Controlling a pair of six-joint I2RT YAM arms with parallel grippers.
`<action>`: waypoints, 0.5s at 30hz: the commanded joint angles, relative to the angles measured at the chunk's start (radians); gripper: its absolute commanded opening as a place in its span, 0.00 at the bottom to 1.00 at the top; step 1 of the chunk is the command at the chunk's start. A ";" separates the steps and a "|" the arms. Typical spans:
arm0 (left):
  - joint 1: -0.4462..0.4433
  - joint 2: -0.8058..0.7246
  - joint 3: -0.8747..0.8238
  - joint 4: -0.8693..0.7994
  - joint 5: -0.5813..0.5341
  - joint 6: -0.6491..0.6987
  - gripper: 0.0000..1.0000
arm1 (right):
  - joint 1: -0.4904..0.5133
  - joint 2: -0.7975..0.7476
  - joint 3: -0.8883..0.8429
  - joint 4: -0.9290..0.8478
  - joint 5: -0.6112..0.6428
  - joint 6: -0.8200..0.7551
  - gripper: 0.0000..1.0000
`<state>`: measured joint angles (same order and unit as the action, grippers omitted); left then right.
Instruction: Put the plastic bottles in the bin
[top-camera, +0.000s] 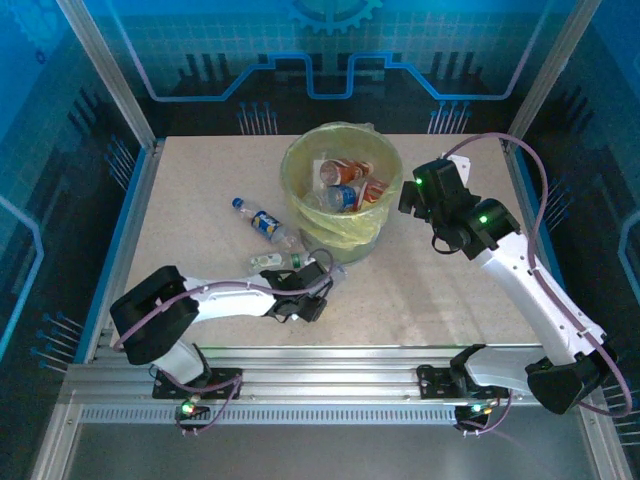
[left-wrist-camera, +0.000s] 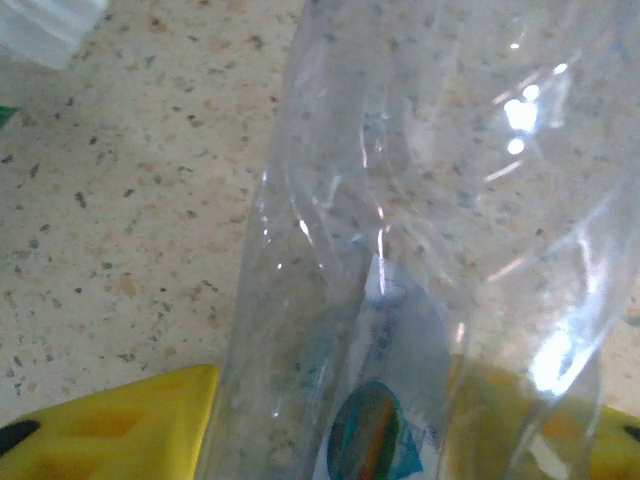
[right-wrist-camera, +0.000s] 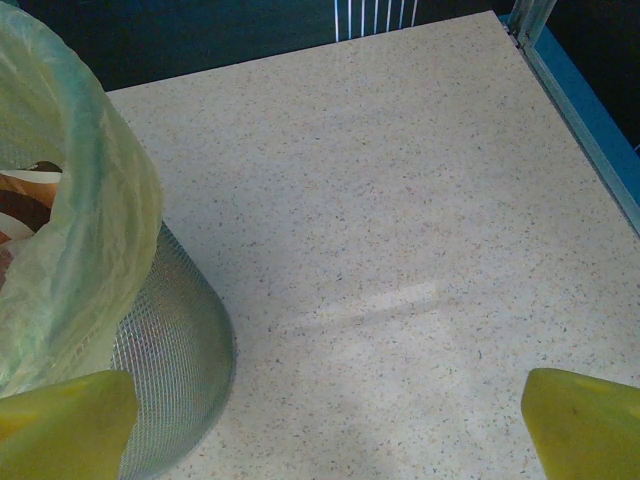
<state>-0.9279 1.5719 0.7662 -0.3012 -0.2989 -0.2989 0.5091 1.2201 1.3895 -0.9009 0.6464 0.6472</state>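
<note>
**Desk:** From above, where do the bottles lie?

**Photographer:** Several bottles (top-camera: 345, 185) sit inside the bag-lined bin (top-camera: 335, 228) in the middle of the speckled surface (top-camera: 450, 300). A blue-labelled bottle (top-camera: 262, 222) and a green-labelled bottle (top-camera: 280, 262) lie on the surface to the bin's left. The left arm (top-camera: 230, 292) reaches low toward the bin's foot, just beside the green-labelled one. The right arm (top-camera: 520, 260) hangs near the bin's right side.

**Desk:** And the left wrist camera?

**Photographer:** A clear bottle (left-wrist-camera: 420, 200) runs between the left fingers (left-wrist-camera: 120, 425). They stand about half open, one against the bottle's wall and the other seen through the plastic. Whether they press it firmly cannot be told. The walls look thin and glossy, and the bottle looks empty. It is likely light, slippery and quick to buckle, though hardly breakable. A gentle squeeze across the labelled body seems the soundest hold, since the wall there should give a little without slipping. The neck would likely be stiffer.

**Desk:** The right wrist?

**Photographer:** The right fingers (right-wrist-camera: 585, 425) stand wide apart over the surface with nothing between them. The bin's mesh wall and green bag are close on their left.
</note>
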 joint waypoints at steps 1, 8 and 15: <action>-0.018 -0.073 0.012 -0.039 0.011 0.023 0.54 | -0.012 0.002 0.020 -0.012 0.012 0.016 1.00; -0.022 -0.283 0.001 -0.056 0.094 0.056 0.48 | -0.015 -0.010 0.014 -0.014 0.017 0.019 1.00; -0.023 -0.528 0.057 -0.108 0.176 0.118 0.46 | -0.017 -0.032 0.004 -0.011 0.021 0.019 1.00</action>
<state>-0.9440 1.1110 0.7738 -0.3702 -0.1734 -0.2283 0.5091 1.2163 1.3895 -0.9016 0.6472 0.6506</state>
